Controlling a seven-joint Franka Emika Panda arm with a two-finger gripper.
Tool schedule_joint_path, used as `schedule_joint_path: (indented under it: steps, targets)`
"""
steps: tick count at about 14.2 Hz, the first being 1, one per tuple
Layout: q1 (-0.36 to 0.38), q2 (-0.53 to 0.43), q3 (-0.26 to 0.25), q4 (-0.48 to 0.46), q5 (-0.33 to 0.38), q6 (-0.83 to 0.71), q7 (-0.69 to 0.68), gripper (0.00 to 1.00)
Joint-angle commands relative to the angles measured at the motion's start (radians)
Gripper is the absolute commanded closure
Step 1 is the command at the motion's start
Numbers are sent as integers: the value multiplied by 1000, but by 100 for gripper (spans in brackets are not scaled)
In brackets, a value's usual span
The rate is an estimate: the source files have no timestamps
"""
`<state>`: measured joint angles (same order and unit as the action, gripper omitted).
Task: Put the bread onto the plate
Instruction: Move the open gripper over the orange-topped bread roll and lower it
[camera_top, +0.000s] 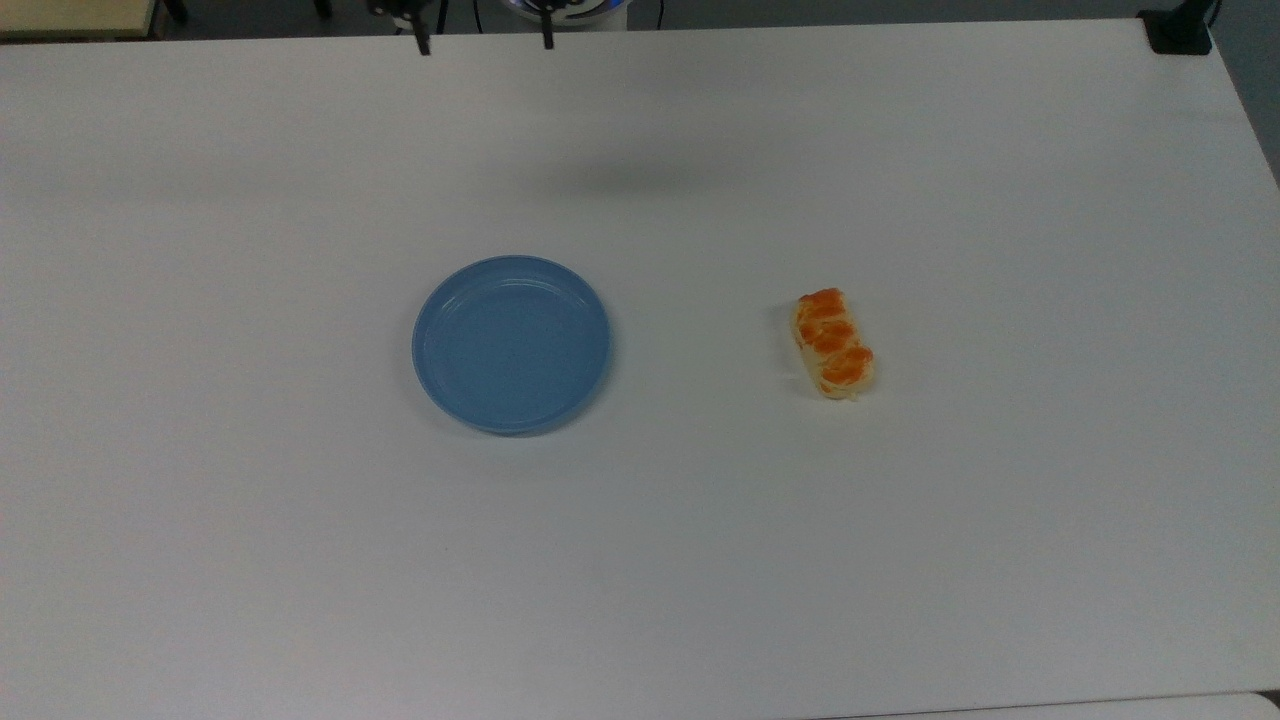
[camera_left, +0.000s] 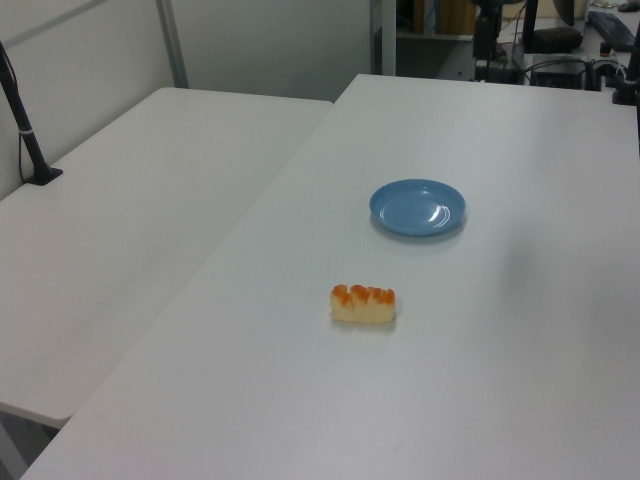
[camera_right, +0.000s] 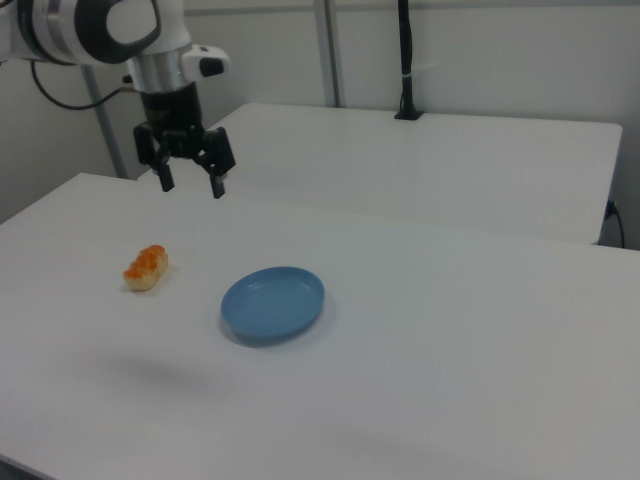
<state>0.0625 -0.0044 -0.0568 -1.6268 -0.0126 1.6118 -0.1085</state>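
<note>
Two items on table (camera_top: 900, 560), well apart: plate (camera_top: 511, 344), bare; bread (camera_top: 833, 343), flat on table at the top view's right of plate, not yet grasped. Bread's long axis runs roughly top to bottom in the top view, slightly slanted, glazed side up. Gripper (camera_right: 191, 180) hangs high over the table, fingers spread wide, holding nothing, likely ready for an approach.
</note>
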Motion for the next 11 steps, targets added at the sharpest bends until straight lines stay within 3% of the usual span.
schedule_joint_path:
  steps: [1,5,8,11]
  targets:
    - [6,-9,101,-108,93,135,146,0]
    - [14,45,224,-174,128,267,252,0]
    - [86,157,235,-168,149,390,316,0]
    - [157,263,233,-154,102,502,403,0]
